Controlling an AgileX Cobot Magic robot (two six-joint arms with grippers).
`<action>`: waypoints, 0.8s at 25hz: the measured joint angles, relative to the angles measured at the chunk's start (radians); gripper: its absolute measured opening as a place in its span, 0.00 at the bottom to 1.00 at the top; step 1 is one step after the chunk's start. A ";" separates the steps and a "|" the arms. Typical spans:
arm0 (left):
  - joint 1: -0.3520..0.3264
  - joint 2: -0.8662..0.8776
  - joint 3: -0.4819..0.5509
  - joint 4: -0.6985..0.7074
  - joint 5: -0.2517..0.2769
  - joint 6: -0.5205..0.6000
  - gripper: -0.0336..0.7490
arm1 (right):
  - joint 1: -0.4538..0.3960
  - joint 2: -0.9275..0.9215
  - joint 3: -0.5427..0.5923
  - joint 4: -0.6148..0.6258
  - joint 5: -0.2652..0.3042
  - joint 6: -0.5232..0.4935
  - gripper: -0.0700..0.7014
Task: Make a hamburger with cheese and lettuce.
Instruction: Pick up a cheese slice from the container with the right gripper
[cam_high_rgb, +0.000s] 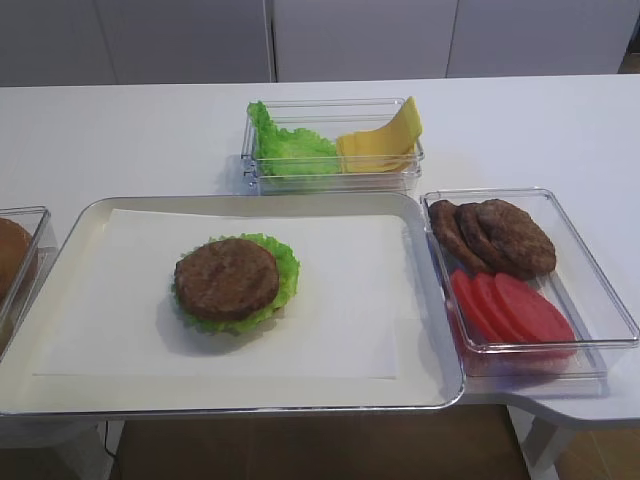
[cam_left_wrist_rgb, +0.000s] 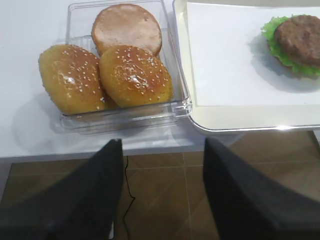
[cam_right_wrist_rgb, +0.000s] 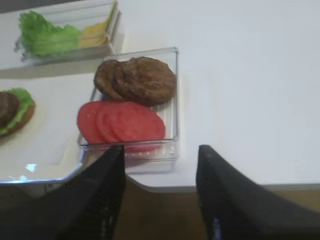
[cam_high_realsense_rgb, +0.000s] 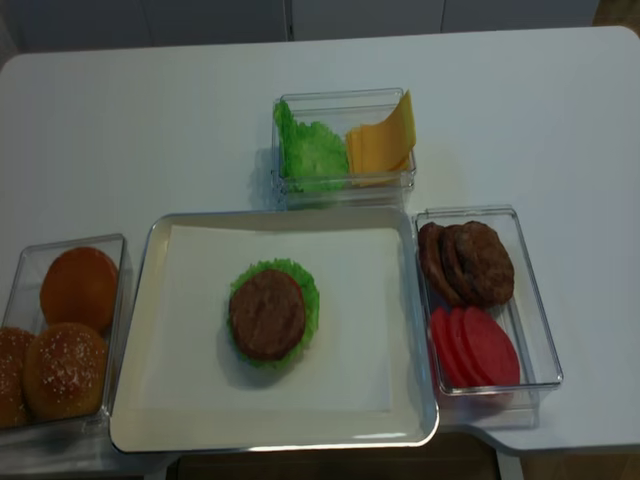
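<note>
Both arms' fingers (cam_left_wrist_rgb: 162, 192) (cam_right_wrist_rgb: 160, 192) (seen only in wrist views) stand apart, empty, short of the hamburger (cam_high_realsense_rgb: 268, 314).

Open right claw (cam_right_wrist_rgb: 160, 165) short of clear bin (cam_right_wrist_rgb: 170, 100), patties (cam_right_wrist_rgb: 142, 80), tomato slices (cam_right_wrist_rgb: 125, 122)

Left end effector (cam_left_wrist_rgb: 162, 192): two dark fingers spread apart, nothing between them, held off the near edge of the tabletop (cam_left_wrist_rgb: 30, 135), above floor. Right end effector (cam_right_wrist_rgb: 160, 192): fingers likewise parted and empty, also at the near edge. Neither arm appears in either exterior high view.
</note>
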 joint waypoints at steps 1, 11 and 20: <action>0.000 0.000 0.000 0.000 0.000 0.000 0.53 | 0.000 0.026 -0.006 0.020 -0.028 0.007 0.54; 0.000 0.000 0.000 0.000 0.000 0.000 0.53 | 0.000 0.413 -0.134 0.114 -0.207 -0.044 0.53; 0.000 0.000 0.000 0.000 0.000 0.000 0.53 | 0.000 0.819 -0.266 0.182 -0.269 -0.094 0.53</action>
